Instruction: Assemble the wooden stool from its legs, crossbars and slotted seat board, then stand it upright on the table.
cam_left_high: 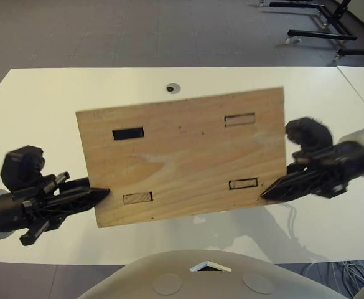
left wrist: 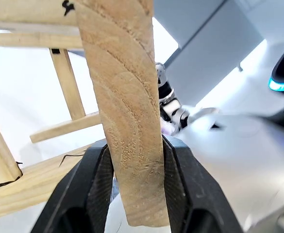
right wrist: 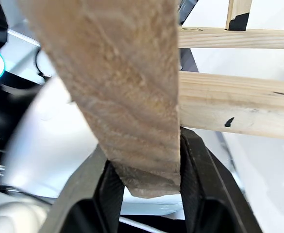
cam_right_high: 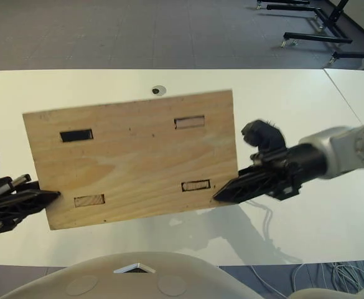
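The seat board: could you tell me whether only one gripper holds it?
No: the left gripper and the right gripper each clamp a near corner of the seat board.

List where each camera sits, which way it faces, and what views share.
Left eye view: head, facing forward and down at the board over the table; left gripper and right gripper show, clamping its side edges.
Right eye view: same head, same scene, slightly rightward.
Left wrist view: left wrist, facing along its fingers at the board's edge; bars beyond.
Right wrist view: right wrist, facing the opposite edge between its pads; shares board and bars with left wrist.
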Motion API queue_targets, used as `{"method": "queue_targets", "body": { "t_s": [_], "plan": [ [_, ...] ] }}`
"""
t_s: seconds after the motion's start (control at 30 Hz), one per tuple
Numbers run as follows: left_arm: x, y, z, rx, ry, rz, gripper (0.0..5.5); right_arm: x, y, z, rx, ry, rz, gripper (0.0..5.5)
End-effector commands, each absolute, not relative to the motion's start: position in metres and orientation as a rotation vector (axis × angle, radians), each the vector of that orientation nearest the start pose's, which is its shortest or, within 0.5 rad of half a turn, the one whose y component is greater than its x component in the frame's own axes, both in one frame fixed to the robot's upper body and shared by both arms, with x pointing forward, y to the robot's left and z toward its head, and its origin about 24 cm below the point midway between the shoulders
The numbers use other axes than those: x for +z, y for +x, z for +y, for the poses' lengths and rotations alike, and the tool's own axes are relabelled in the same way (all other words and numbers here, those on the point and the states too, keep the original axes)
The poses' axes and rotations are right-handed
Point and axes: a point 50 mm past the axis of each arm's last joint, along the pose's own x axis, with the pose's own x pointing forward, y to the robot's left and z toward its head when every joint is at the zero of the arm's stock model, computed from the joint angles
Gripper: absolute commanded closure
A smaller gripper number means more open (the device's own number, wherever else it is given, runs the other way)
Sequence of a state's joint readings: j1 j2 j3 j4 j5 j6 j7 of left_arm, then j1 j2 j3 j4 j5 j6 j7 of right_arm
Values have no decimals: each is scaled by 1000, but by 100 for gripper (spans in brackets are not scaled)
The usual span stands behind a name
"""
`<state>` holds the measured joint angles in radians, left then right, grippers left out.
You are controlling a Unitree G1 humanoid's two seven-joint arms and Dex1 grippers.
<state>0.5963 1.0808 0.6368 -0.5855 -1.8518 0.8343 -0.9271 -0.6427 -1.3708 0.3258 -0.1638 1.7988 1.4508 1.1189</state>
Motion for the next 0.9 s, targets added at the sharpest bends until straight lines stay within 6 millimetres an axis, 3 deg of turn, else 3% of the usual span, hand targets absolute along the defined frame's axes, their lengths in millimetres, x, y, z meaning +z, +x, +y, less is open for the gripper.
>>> {"method": "queue_targets", "body": {
  "t_s": [0.03, 0.17, 0.33, 0.5, 0.57, 0.73, 0.9],
  "plan": [
    [222, 143, 255, -1123, -733, 114, 418, 242, 193, -212, 1652, 1026, 1281, 412],
    [204, 146, 253, -998, -796, 168, 418, 227, 202, -212, 1554, 1106, 1364, 408],
    [183, 151, 249, -960, -902, 233, 418, 206, 195, -219, 1460, 1319, 1480, 406],
    [178, 158, 255, -940, -934, 263, 418, 196, 188, -223, 1399, 1414, 1542, 405],
    [178, 161, 258, -920, -936, 262, 350, 192, 189, -223, 1378, 1426, 1545, 341],
    [180, 164, 262, -892, -936, 240, 274, 192, 196, -222, 1391, 1438, 1516, 249],
    [181, 162, 260, -877, -911, 258, 199, 186, 202, -217, 1443, 1287, 1401, 161]
  ]
}}
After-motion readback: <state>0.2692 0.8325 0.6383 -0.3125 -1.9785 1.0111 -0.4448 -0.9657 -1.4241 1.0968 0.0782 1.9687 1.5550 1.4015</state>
